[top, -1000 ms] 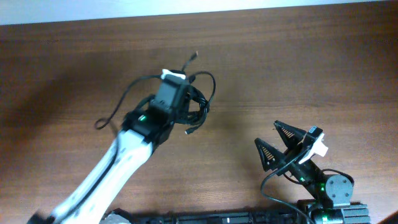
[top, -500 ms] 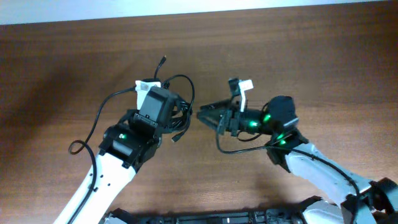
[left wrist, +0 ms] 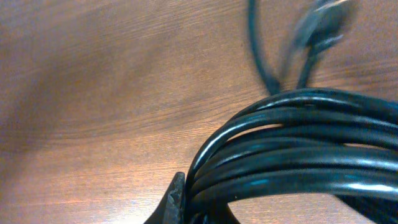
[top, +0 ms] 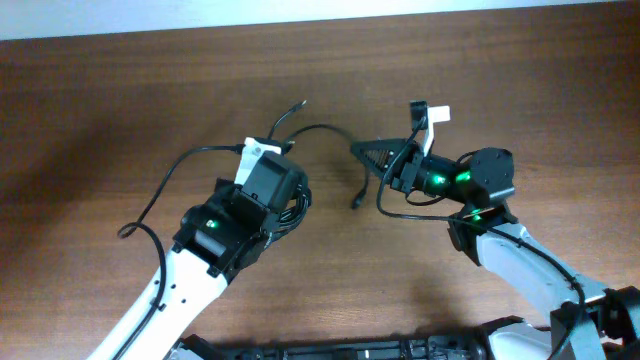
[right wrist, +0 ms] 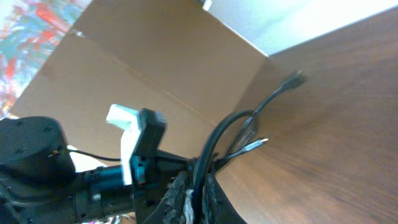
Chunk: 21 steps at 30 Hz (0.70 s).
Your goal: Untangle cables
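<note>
Two pairs of fingers, cables pinched between

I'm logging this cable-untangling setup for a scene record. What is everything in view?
cables: several, exact count hidden in the bundle; black; bundled centre-left, with loose strands trailing over the table
table: one; brown wood; fills nearly the whole overhead view
white strip: one; white; along the top edge of the overhead view
left gripper: one; black; centre-left, shut on the cables' bundle
right gripper: one; black; right of centre, shut on one strand of the cables
arms: two; white with black joints; reaching in from the near edge, one at each side
</note>
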{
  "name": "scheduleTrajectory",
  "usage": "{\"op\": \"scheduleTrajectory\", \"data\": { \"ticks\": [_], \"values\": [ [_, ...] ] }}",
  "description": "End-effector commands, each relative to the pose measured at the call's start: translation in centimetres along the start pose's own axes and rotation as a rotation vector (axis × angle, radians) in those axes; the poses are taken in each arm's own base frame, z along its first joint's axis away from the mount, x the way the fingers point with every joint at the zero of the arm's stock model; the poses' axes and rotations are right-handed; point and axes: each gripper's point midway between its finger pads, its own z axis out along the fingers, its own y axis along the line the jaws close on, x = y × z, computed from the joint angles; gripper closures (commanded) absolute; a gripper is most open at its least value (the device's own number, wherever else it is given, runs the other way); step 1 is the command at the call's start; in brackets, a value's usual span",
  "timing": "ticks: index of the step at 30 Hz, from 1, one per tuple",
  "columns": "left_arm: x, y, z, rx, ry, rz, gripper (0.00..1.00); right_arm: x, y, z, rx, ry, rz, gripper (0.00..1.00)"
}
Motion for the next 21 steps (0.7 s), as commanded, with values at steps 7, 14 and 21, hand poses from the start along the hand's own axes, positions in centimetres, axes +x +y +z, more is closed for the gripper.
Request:
{"op": "scheduleTrajectory", "data": {
  "ticks": [7, 14, 21],
  "values": [
    [-1.8, -3.6, -0.6, 0.204, -0.057, 0.045, 1.00, 4.9, -1.9, -0.3, 0.016, 0.216, -0.096, 0.22],
    [-2.0, -3.8, -0.5, 0.237, -0.063, 0.080, 1.00, 8.8, 0.6, 1.9, -0.098, 0.319, -0.273, 0.18],
    [-2.3, -3.9, -0.4, 0.269, -0.070, 0.058, 1.00, 9.5, 0.6, 2.4, -0.106, 0.329, -0.321, 0.18]
  ]
}}
